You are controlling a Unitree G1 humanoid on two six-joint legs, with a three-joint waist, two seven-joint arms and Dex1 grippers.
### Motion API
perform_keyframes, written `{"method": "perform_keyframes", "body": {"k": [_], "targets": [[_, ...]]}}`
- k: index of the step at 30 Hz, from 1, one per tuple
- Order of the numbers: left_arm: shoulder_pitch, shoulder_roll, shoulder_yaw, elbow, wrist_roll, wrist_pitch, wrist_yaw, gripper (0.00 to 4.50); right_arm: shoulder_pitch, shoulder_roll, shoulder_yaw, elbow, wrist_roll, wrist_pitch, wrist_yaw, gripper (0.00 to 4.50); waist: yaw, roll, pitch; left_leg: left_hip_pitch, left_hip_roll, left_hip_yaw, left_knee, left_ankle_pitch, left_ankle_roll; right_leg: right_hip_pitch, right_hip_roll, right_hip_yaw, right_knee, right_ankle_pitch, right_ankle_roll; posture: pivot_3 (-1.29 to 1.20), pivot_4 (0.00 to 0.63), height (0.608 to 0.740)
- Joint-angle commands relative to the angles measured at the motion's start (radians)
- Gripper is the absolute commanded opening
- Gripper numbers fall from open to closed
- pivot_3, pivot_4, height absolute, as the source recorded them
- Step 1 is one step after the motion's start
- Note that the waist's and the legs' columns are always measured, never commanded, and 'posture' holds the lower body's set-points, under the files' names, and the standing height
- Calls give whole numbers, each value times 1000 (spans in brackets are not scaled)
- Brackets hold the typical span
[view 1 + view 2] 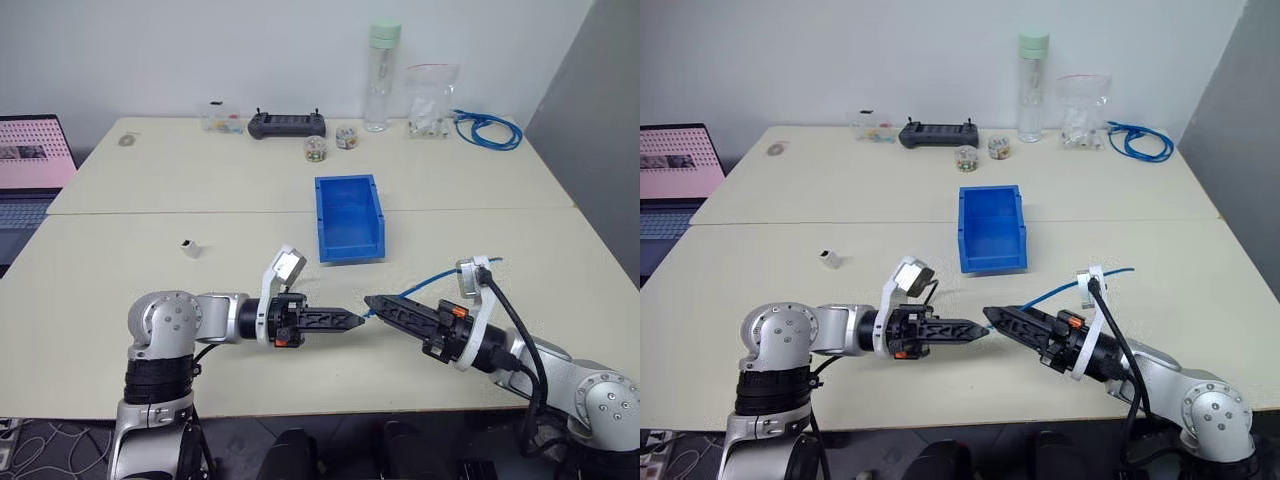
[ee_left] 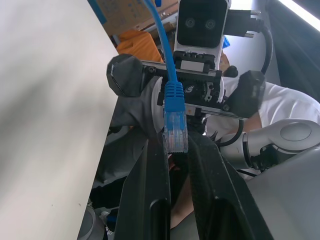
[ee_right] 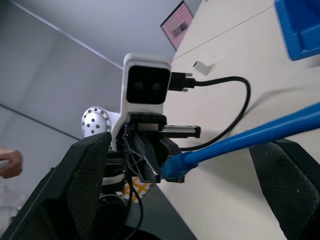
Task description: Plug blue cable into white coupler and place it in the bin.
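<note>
White coupler (image 1: 190,247) sits alone on the tabletop at nine o'clock from the bin (image 1: 349,217), well apart from both arms. Left gripper (image 1: 352,320) has its jaws clamped on the clear plug of the blue cable (image 1: 425,285), level, tip to tip with the right gripper (image 1: 376,303), jaws spread wide and empty. Risk here: a handover fumble could twist the plug loose, or the trailing cable snags the right wrist. The plug is a speck from overhead, and the cable's far end shows past the right wrist camera.

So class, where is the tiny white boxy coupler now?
In the left eye view, the tiny white boxy coupler lies on the beige table, on the robot's left, well left of the bright blue plastic bin.
</note>
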Motion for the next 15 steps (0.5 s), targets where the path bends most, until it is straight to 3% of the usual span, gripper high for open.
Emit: {"method": "perform_keyframes", "body": {"k": [1, 9, 15], "targets": [[3, -3, 20, -25, -51, 7, 35, 229, -23, -22, 30, -25, 63, -20, 12, 4500, 0, 0, 0, 0, 0, 0, 0, 0, 0, 0, 0, 0, 0, 0, 0, 0, 150, 740], [-3, 0, 19, -8, -111, 7, 68, 229, -37, -20, 72, -6, 58, -60, 2, 4500, 0, 0, 0, 0, 0, 0, 0, 0, 0, 0, 0, 0, 0, 0, 0, 0, 150, 740], [-1, 2, 12, -3, -126, -1, 80, 229, -40, -35, 80, -6, 63, -70, 11, 3289, 0, 0, 0, 0, 0, 0, 0, 0, 0, -1, 0, 0, 0, 0, 0, 0, 150, 740]]}}
